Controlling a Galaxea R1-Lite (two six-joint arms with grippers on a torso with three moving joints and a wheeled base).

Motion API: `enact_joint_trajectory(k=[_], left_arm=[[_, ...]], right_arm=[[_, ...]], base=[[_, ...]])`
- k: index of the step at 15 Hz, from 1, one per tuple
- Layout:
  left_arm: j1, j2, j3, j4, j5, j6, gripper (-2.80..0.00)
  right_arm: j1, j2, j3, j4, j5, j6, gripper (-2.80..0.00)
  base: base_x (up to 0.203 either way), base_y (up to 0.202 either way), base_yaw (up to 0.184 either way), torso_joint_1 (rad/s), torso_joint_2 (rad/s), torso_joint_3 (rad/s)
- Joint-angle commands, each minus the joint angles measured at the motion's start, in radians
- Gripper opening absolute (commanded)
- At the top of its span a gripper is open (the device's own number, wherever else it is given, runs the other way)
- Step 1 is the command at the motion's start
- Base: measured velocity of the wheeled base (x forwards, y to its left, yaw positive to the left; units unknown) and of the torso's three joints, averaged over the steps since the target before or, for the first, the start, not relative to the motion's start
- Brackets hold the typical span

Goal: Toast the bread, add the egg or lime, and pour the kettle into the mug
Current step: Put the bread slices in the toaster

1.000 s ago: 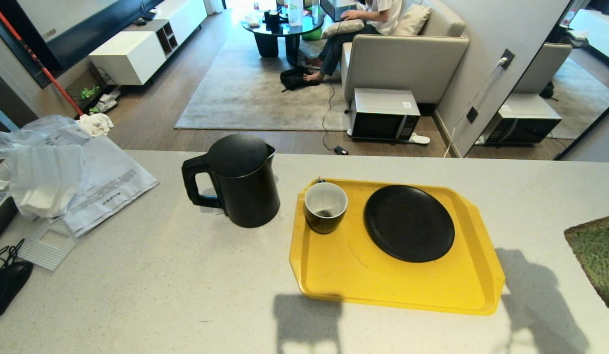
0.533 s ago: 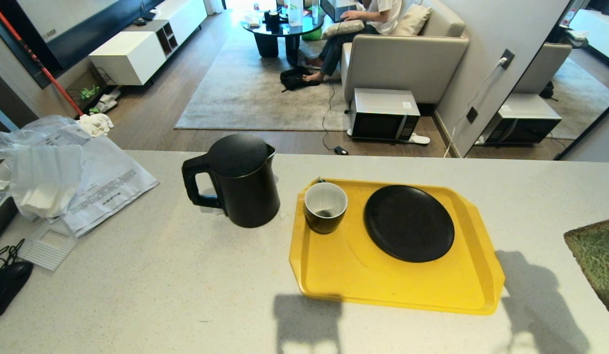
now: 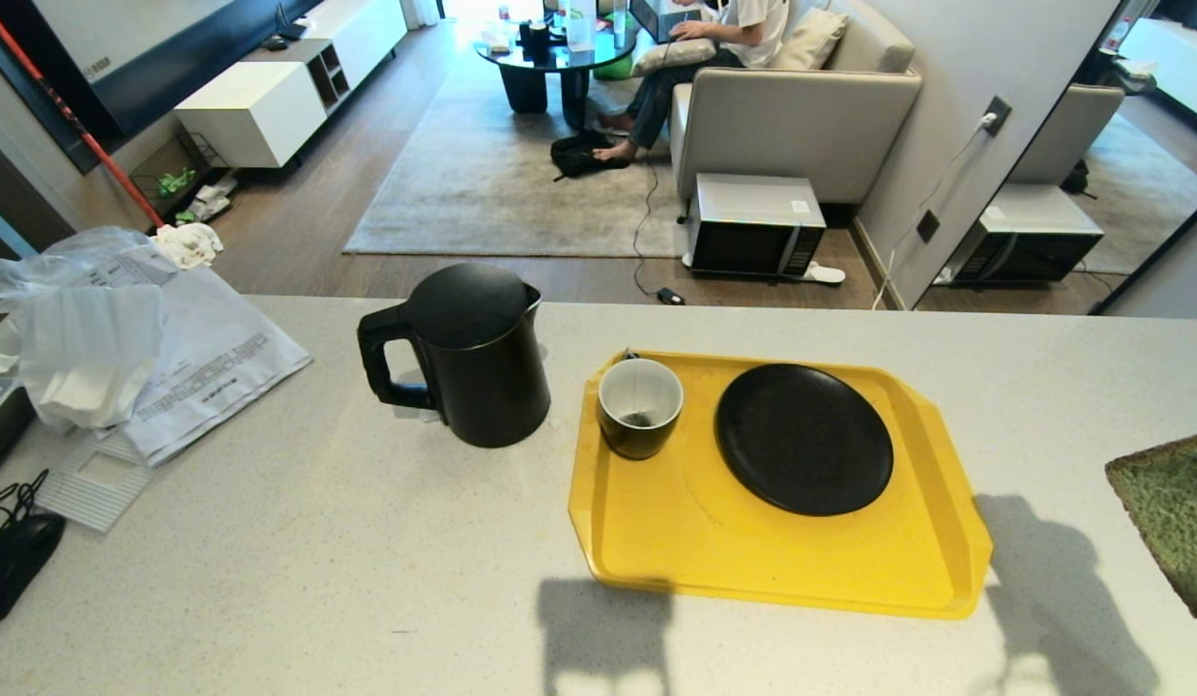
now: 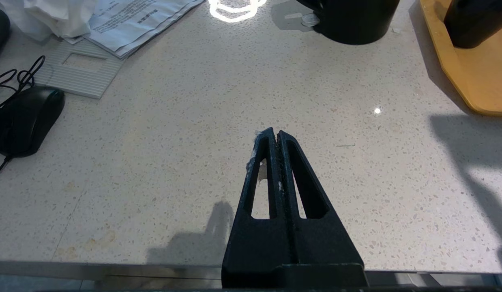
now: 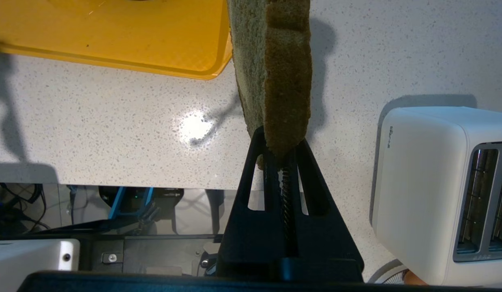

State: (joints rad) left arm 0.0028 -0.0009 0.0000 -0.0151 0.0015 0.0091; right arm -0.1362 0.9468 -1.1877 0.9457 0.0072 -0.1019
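The pale green bread [image 5: 275, 73] hangs edge-on above the counter, its lower crust pinched in my right gripper [image 5: 280, 148], which is shut on it. In the head view only part of the bread [image 3: 1169, 522] shows at the right edge. A white toaster [image 5: 433, 190] stands close beside that gripper. The black kettle [image 3: 473, 358] stands mid-counter, left of the yellow tray [image 3: 782, 570]. On the tray sit the mug [image 3: 640, 406] and an empty black plate [image 3: 803, 437]. My left gripper [image 4: 277, 133] is shut and empty near the counter's front edge. The lime and the egg are out of view.
Papers and plastic wrap [image 3: 125, 338] lie at the counter's left, with a black mouse [image 3: 14, 561] and its cable nearer the front. Beyond the counter are a floor-standing microwave [image 3: 753, 224] and a person seated on a sofa [image 3: 715, 39].
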Motion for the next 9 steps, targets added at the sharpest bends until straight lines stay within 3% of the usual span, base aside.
enact_joint_trajectory(k=[1,3,9], left_arm=[[0.000,0.001,0.000,0.000,0.000,0.000,-2.80],[0.000,0.001,0.000,0.000,0.000,0.000,-2.80],[0.001,0.001,0.000,0.000,0.000,0.000,-2.80]], right_arm=[[0.000,0.001,0.000,0.005,0.000,-0.001,-2.80],[0.000,0.001,0.000,0.005,0.000,-0.001,-2.80],[0.000,0.000,0.000,0.005,0.000,-0.001,-2.80]], base=[[0.000,0.000,0.000,0.000,0.00,0.000],[-0.049,0.000,0.000,0.009,0.00,0.001],[-0.190,0.000,-0.001,0.000,0.00,0.005]])
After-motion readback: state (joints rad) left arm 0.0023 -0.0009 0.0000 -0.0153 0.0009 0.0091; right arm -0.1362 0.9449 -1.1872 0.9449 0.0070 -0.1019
